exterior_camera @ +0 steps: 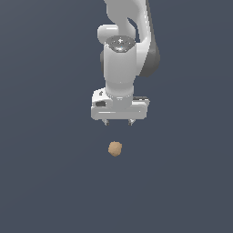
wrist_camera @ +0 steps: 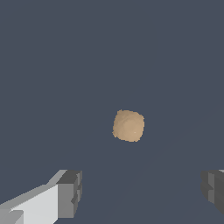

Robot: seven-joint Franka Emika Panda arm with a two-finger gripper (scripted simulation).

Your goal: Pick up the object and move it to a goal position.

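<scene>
Lump first: the object (exterior_camera: 115,149), a small tan-brown roundish thing with slightly uneven sides, lies alone on the flat slate-grey desk (exterior_camera: 45,182) near the middle of the exterior view. It is free of any contact with the arm. Beyond it, at 12 o'clock from the lump in that view, hangs the white gripper (exterior_camera: 119,122), its two short dark fingertips (exterior_camera: 107,122) pointing down, with a clear gap of bare desk between them and the lump. The jaws stand wide apart, holding nothing; the spread between them is much broader than the lump itself. In the wrist view the object (wrist_camera: 128,125) shows between the lines of the two fingers (wrist_camera: 70,192) and ahead of them, nearer to one finger than the other, with plain grey surface all round it. Farther back still, the pale wrist column and the rounded joints of the Panda arm (exterior_camera: 120,59) rise toward 12 o'clock and leave the picture at its edge
</scene>
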